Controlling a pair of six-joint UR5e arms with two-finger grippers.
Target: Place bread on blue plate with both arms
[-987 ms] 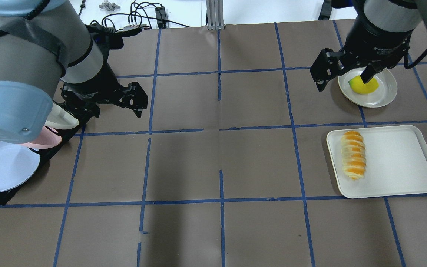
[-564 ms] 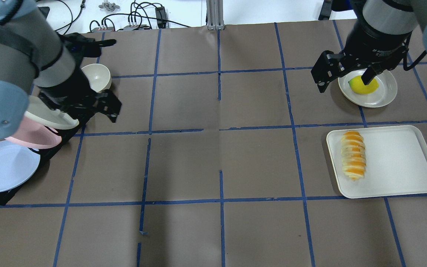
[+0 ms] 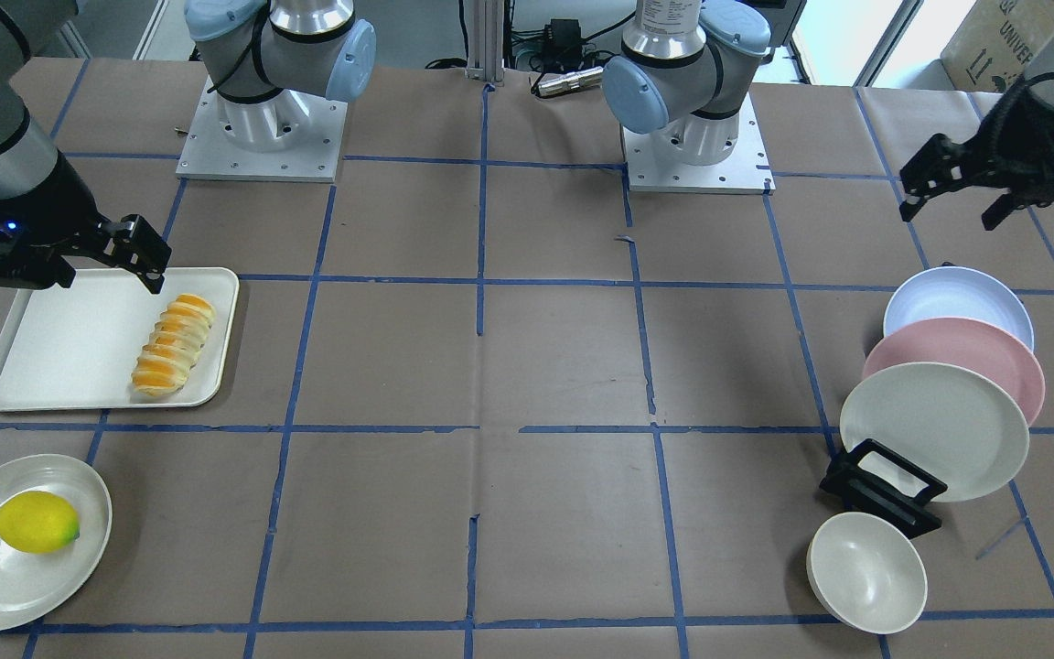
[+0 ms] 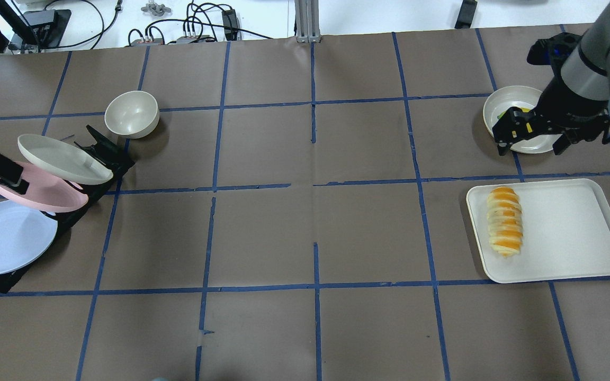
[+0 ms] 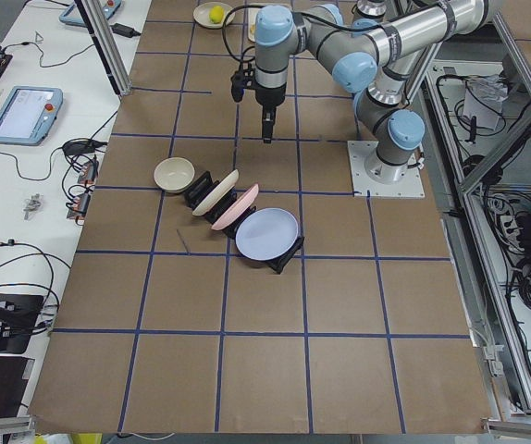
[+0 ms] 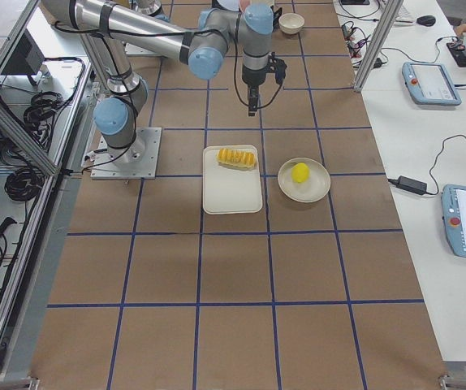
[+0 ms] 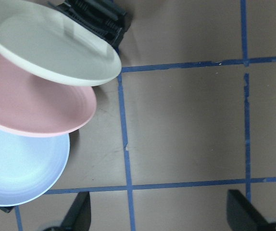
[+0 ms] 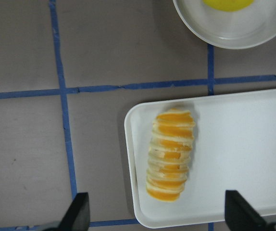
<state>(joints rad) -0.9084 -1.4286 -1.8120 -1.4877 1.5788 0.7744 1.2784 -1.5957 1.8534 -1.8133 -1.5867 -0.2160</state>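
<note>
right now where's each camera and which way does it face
Front-facing: across the table, facing both bases; left gripper, right gripper.
Overhead: from behind, looking forward and down; both grippers.
Exterior left: table's left end; left arm nearest.
Exterior right: table's right end; right arm nearest.
Left wrist: down onto blue plate; fingertips.
Right wrist: down onto bread; fingertips.
Shared: bread, in overhead and right wrist.

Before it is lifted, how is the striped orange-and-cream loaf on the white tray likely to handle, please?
The ridged, striped orange-and-cream loaf looks soft, so it may squash or sag when pinched mid-length. Lying loose on the smooth white tray, its rounded body could roll if pushed sideways.
</note>
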